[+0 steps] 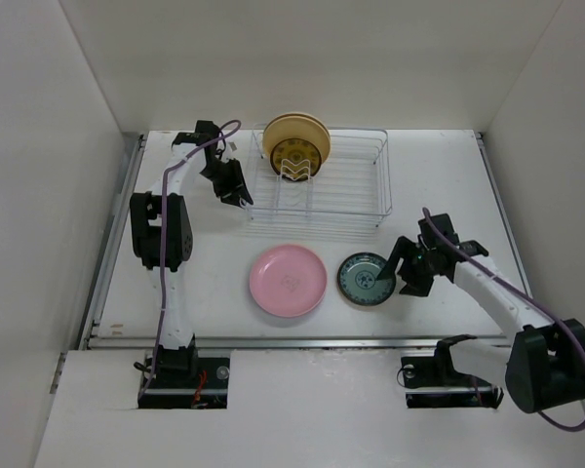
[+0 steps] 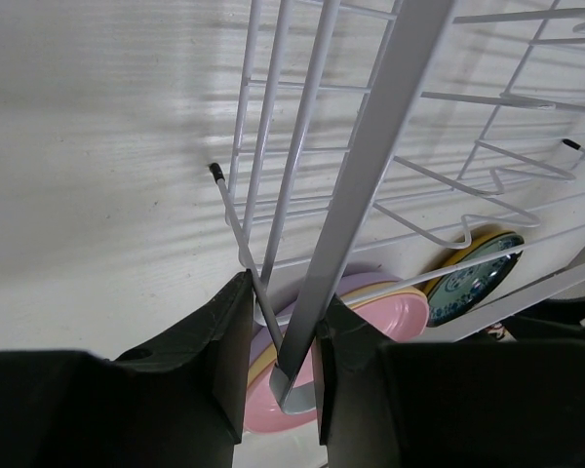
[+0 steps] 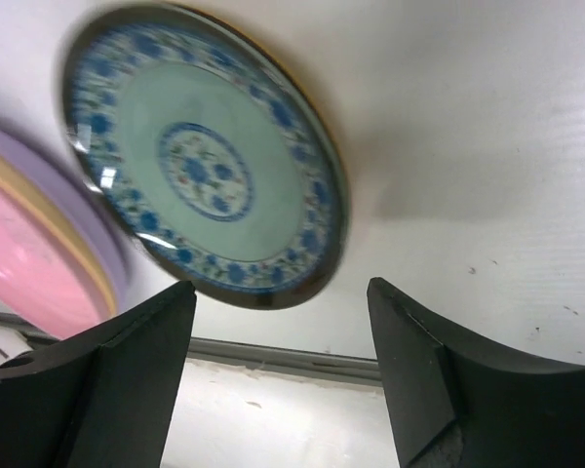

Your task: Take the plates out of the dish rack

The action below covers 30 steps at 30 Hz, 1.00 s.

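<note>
While the left pincer clamps the dish rack by its front-left corner wire, the right pincer gapes wide, holding nothing, just beside the teal plate lying flat on the table in front of the rack, near the pink plate.

A white table spans the scene, enclosed by a plain white left wall, far wall and right wall. A metal rail runs along its near edge, and a second rail runs along its left side.
</note>
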### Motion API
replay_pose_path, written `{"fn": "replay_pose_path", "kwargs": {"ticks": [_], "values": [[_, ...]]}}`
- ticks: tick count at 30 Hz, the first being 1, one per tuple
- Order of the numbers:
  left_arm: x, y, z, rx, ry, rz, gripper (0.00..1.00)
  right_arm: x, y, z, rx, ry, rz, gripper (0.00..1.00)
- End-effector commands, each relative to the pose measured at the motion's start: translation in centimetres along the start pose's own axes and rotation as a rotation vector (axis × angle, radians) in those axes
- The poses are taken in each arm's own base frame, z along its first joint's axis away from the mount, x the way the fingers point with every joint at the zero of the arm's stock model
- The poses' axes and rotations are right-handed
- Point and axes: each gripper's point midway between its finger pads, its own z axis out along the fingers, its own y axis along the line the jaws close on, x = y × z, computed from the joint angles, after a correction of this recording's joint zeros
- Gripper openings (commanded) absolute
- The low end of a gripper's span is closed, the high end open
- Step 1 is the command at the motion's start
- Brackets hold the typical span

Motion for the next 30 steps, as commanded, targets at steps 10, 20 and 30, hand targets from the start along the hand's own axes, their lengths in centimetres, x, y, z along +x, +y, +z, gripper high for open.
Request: {"fn": "replay_pose_path", "kwargs": {"ticks": [10, 20, 30], "values": [[0.7, 1.3, 1.1, -0.03, 0.038, -0.128, 0.0, -13.1, 18.7, -8.5, -0.076, -0.374, -0.569, 0.78], [0.4, 2.6, 0.7, -0.081, 0.024, -0.079, 0.0, -25.1, 36.4, -3.2, -0.212, -0.626, -0.968, 0.6], [0.2, 3.5, 0.9, -0.127, 0.018, -0.061, 0.0, -30.0, 39.5, 3.0, -0.248, -0.852, -0.935, 0.66]]}}
